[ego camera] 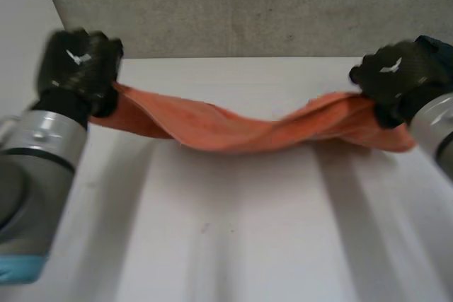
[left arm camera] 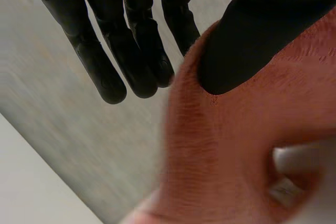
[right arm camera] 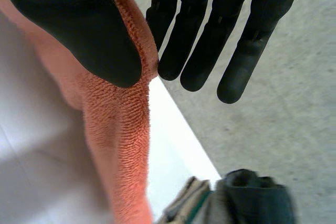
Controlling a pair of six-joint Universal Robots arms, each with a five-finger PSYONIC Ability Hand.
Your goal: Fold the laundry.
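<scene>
On my left wrist feed, the left hand has its thumb pressed into the orange towel. The cloth's rim rises to meet the nearest finger, so I read that end as pinched between thumb and finger. The remaining fingers reach out straight and bare, just beside the cloth but off it. The right wrist feed shows the same hold on the other side: the right hand lays its thumb over the towel's terry edge, which is squeezed against the side of the first finger, while the other fingers stretch out straight with nothing on them. From that pinch the cloth trails away under the thumb, over the white table. At the table's edge in that feed I see a heap of dark and beige fabric against the grey wall. On the head camera, each hand sits at one end of the towel, well apart, left end at the left hand and right end at the right. The cloth is strung between them near the table's far edge, twisted and sagging in the middle. The lowest part of the sag hangs clear of the tabletop. A grey wall stands just behind the table.
</scene>
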